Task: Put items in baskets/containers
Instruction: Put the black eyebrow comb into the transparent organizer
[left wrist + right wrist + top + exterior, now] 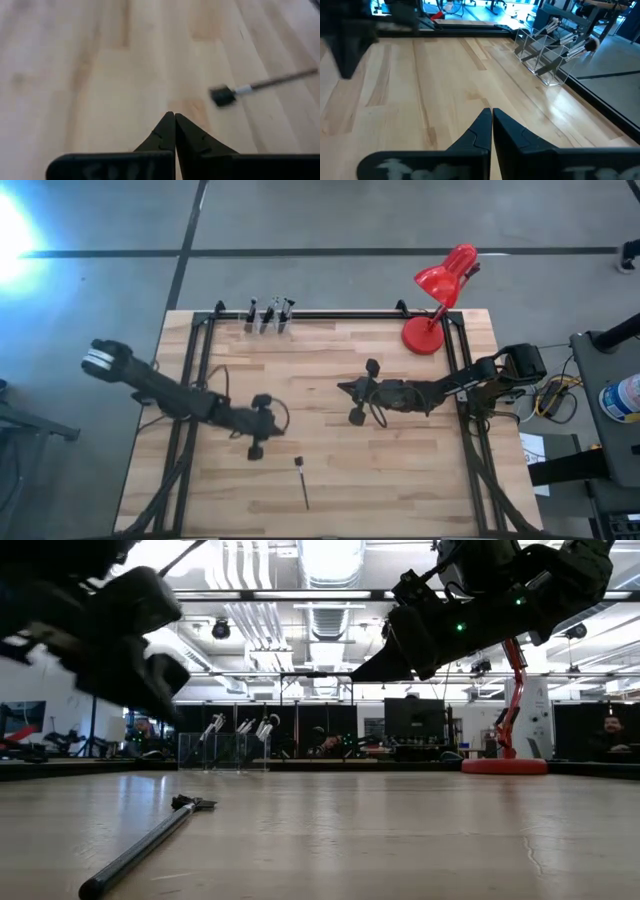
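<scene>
One thin dark brush (302, 483) lies flat on the wooden table near its front edge, its dark head (222, 96) toward the far side; it also shows in the low view (150, 845). The clear containers (268, 316) stand at the table's far edge, left of centre, with several brushes upright in them (542, 50). My left gripper (174, 116) is shut and empty above the table (278, 428), a little left of and beyond the lying brush. My right gripper (491, 111) hangs shut and empty over the table's middle (342, 389), pointing left.
A red desk lamp (440, 290) stands at the far right corner. Black frame rails (205, 340) run along the table's left, right and far sides. Bare wood lies between the two grippers and ahead of the containers.
</scene>
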`<action>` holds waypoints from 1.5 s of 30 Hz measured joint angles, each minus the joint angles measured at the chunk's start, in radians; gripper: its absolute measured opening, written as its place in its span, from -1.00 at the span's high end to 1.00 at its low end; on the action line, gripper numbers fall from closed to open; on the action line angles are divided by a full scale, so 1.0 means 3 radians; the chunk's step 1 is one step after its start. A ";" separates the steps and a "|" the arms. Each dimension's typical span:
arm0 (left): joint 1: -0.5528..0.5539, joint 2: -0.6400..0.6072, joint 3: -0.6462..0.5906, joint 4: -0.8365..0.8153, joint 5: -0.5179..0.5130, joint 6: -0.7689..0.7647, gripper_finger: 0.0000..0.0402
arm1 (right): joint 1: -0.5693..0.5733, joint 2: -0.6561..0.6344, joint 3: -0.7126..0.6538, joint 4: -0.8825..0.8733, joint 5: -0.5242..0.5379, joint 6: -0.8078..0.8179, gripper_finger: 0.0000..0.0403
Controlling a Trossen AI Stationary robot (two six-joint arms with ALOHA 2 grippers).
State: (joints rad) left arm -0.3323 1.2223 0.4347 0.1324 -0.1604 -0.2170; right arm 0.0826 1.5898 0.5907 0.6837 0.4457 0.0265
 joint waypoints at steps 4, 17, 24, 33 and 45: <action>-0.0288 0.0319 0.0057 0.0113 -0.0239 -0.0290 0.89 | 0.0000 0.0000 -0.0001 0.0000 -0.0001 0.0000 0.96; -0.0605 0.1285 0.0645 0.0319 -0.0471 -0.1119 0.47 | 0.0000 0.0000 -0.0057 -0.0001 -0.0001 0.0075 0.96; -0.0665 0.1416 0.0707 0.0275 -0.0474 -0.1282 0.43 | 0.0000 0.0000 -0.0062 -0.0001 -0.0001 0.0085 0.96; -0.0719 0.1416 0.0707 0.0341 -0.0542 -0.1397 0.43 | 0.0000 0.0000 -0.0062 0.0001 -0.0001 0.0086 0.96; -0.0751 0.1416 0.0704 0.0338 -0.0616 -0.1429 0.43 | 0.0000 0.0000 -0.0062 0.0001 -0.0001 0.0085 0.96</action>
State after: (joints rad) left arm -0.5575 1.6470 0.6460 0.2337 -0.3451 -0.6456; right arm 0.0826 1.5898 0.5720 0.6842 0.4454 0.0521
